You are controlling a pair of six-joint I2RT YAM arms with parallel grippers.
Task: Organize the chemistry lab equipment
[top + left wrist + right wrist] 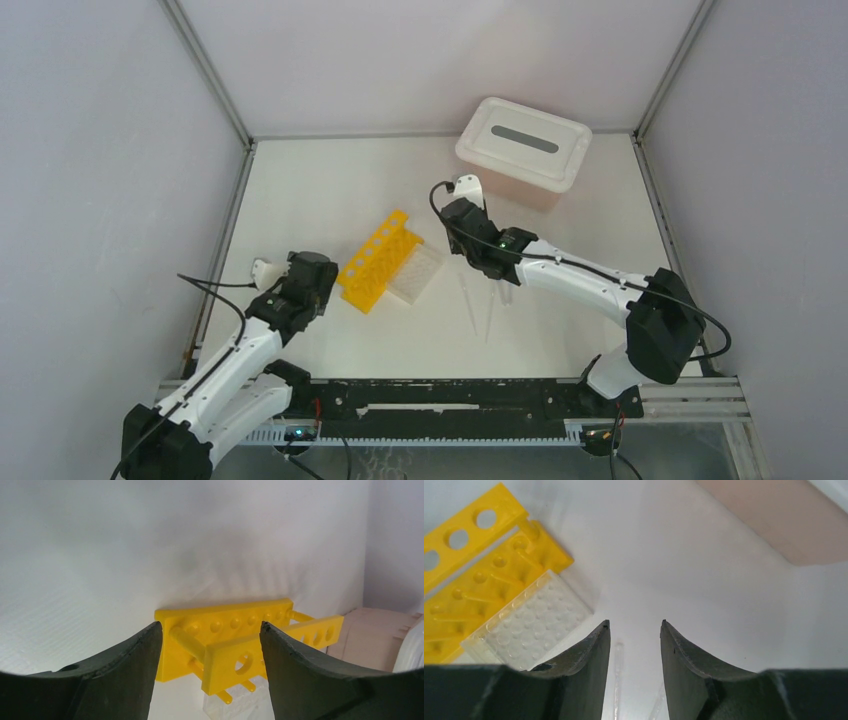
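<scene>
Yellow tube rack (378,262) w/ round holes is found near table centre, standing upright on its base, long axis run from 7 to 1 o'clock. Small clear grid rack (416,273) is laid against its 4 o'clock side, touching. Thin clear droppers (618,680), two, are seen flat on the table at 3–4 o'clock of the grid rack, apart from it.

L gripper (210,626) is held low at 8 o'clock of the yellow rack, pointed at its end, just short of it. Jaws are spread wide; nothing is gripped.

R gripper (634,625) is hung over the droppers. Jaws are parted abt halfway w/ nothing held. One dropper is seen on the table below the gap.

Pink tub (535,195) w/ white slotted lid (500,150) is set at 1 o'clock, far-right corner of table.
</scene>
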